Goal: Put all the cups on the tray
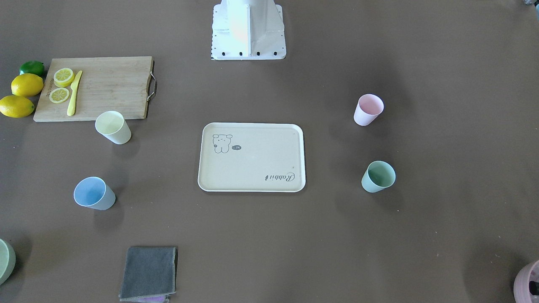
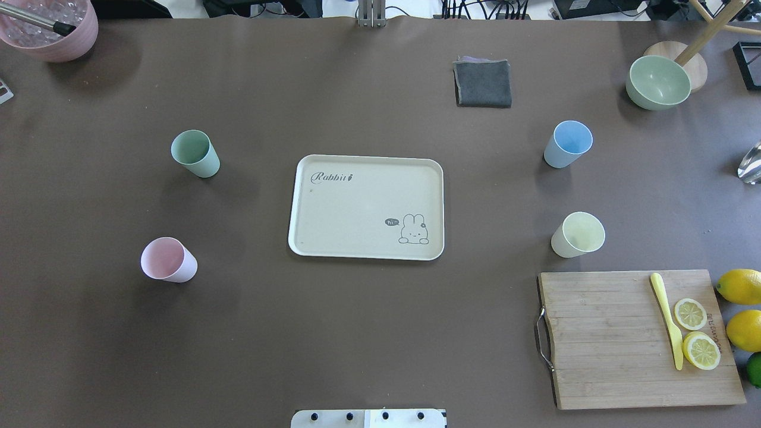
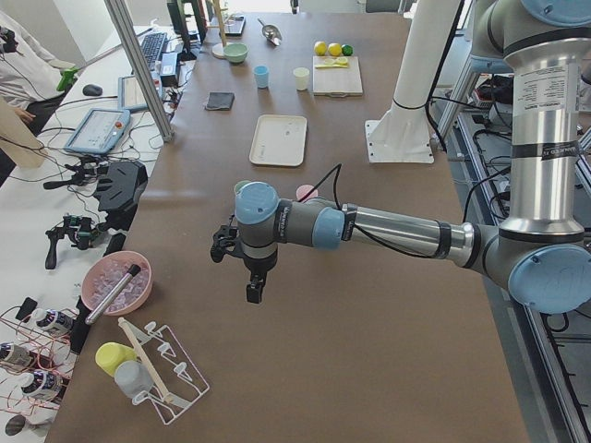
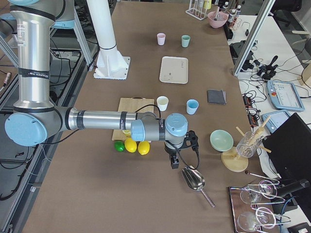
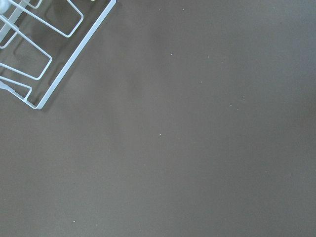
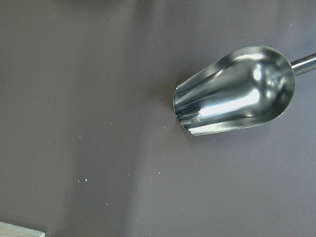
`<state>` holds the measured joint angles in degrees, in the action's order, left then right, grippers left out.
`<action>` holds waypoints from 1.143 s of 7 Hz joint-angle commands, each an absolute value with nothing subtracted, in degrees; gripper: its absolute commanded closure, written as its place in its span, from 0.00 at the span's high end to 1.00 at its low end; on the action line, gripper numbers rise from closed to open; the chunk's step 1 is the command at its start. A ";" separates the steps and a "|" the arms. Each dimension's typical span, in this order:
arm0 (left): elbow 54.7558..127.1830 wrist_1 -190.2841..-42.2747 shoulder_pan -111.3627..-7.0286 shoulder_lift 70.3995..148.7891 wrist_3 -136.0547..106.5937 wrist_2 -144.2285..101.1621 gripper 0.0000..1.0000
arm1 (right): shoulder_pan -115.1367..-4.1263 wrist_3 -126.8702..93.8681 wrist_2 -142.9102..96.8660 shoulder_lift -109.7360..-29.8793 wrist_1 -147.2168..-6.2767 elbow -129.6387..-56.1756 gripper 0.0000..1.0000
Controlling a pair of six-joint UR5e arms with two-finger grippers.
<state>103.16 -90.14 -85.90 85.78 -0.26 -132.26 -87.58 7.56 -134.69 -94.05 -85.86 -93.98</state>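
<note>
Four cups stand upright on the desk around the tray point(image 2: 357, 202), all off it.
Robot's edge: pink cup point(image 2: 168, 260) left of the mid-desk tray, yellow cup point(image 2: 577, 235) right, just beside cutting board point(image 2: 600, 339). Farther: green cup point(image 2: 195, 153) left, blue cup point(image 2: 568, 144) right. Left gripper point(image 3: 254, 291) over left end, right gripper point(image 4: 174, 162) over right end near scoop point(image 6: 234, 91); spread or pressed together, can't tell.

I see bare brown tabletop point(image 2: 357, 333) all round the cream rectangular tray point(image 2: 365, 158), pale yellow tapered cup point(image 2: 577, 234) at 4 o'clock close beside the wooden cutting board point(image 2: 606, 339), folded grey cloth point(image 2: 483, 82) at 1 o'clock near the light blue cup point(image 2: 568, 144)
</note>
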 commanded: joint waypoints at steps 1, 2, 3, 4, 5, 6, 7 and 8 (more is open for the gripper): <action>103.97 -90.09 -85.87 85.61 -0.70 -131.93 0.98 | -87.54 7.56 -134.47 -94.04 -85.78 -94.04 1.00; 103.45 -90.17 -85.87 85.26 -0.53 -131.92 0.98 | -87.54 7.73 -134.47 -94.04 -85.61 -94.04 1.00; 103.80 -90.26 -85.87 85.08 -0.61 -131.92 0.98 | -87.54 8.26 -134.47 -94.04 -85.34 -94.30 1.00; 105.28 -90.26 -86.13 84.99 -0.70 -132.27 0.98 | -87.54 8.44 -135.17 -94.13 -85.25 -94.74 1.00; 105.81 -90.61 -86.05 84.21 -0.70 -132.54 0.98 | -87.54 8.44 -135.26 -94.39 -85.17 -94.75 1.00; 106.52 -90.79 -86.13 84.29 -0.62 -132.37 0.98 | -87.54 8.44 -135.26 -94.57 -84.82 -95.01 1.00; 106.87 -90.79 -86.13 84.29 -0.70 -132.10 0.98 | -87.54 8.35 -135.26 -94.48 -84.81 -95.01 1.00; 107.05 -90.88 -86.13 84.20 -0.70 -132.71 0.98 | -87.54 8.26 -135.52 -94.40 -84.90 -95.10 1.00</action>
<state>106.68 -90.78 -86.12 84.29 -0.68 -132.33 -87.54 8.35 -135.31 -94.45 -84.89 -94.99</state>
